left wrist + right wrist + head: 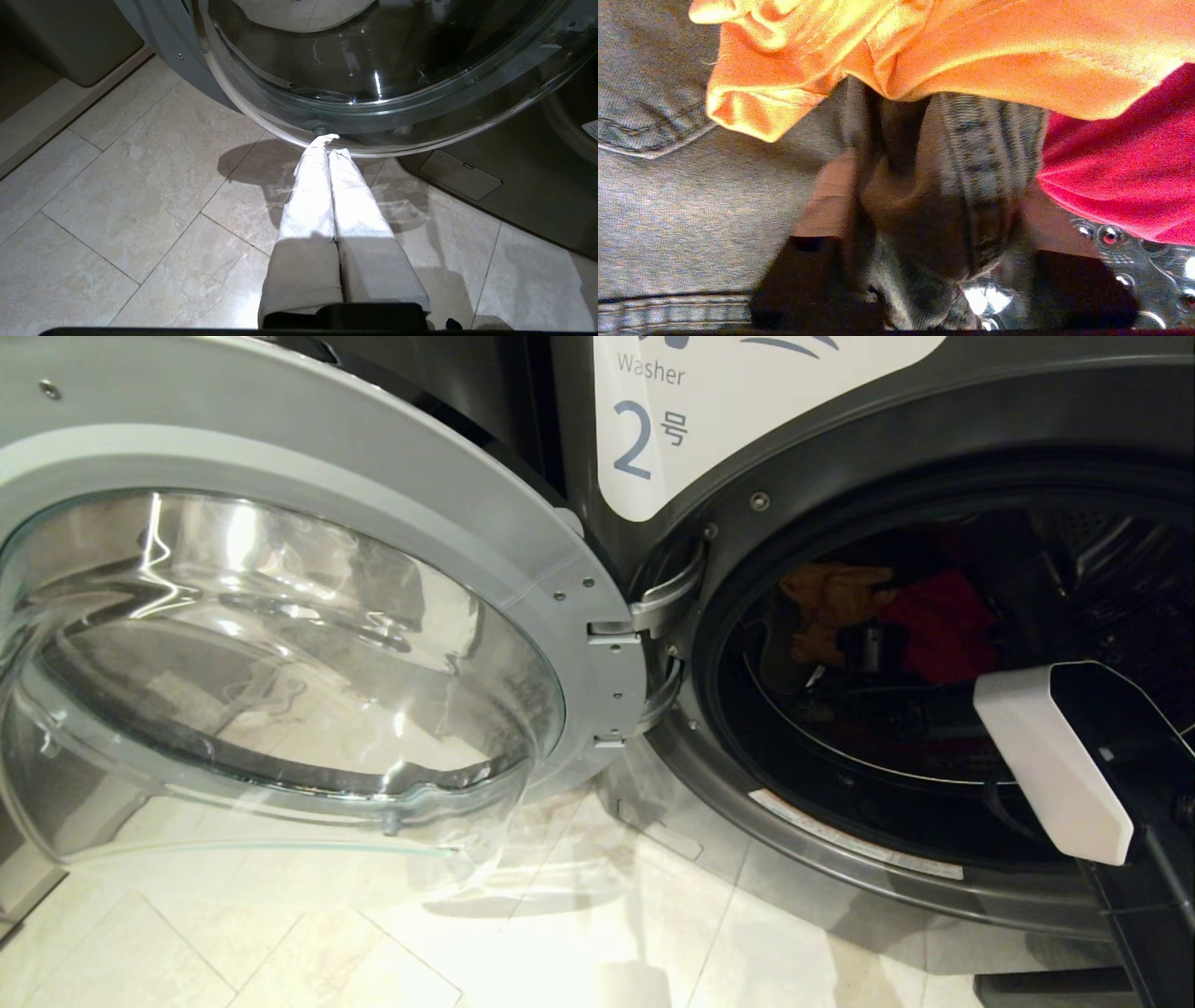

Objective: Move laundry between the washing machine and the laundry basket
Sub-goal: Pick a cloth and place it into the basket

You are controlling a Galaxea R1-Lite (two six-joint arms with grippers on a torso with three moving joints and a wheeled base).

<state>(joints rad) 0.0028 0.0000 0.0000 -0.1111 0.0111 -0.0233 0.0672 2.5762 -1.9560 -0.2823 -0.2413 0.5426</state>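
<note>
The washing machine [644, 439] marked 2 stands with its round glass door [280, 644] swung wide open. Inside the drum lies the laundry: a mustard-orange garment [836, 607], a red-pink one [943, 625] and, in front of them, a dark grey ribbed one [980, 140]. My right arm [1074, 756] reaches into the drum. The right gripper [936, 177] has a finger on each side of a bunched fold of the dark grey garment, under the orange cloth [971, 56] and beside the red one [1120, 172]. My left gripper [329, 147] hangs shut and empty below the door. The laundry basket is out of view.
A grey denim-like cloth [691, 196] with seams lies beside the gripped fold. The open door overhangs the pale tiled floor [140, 210] to the left of the drum opening. A small service flap [460, 175] sits low on the washer's front.
</note>
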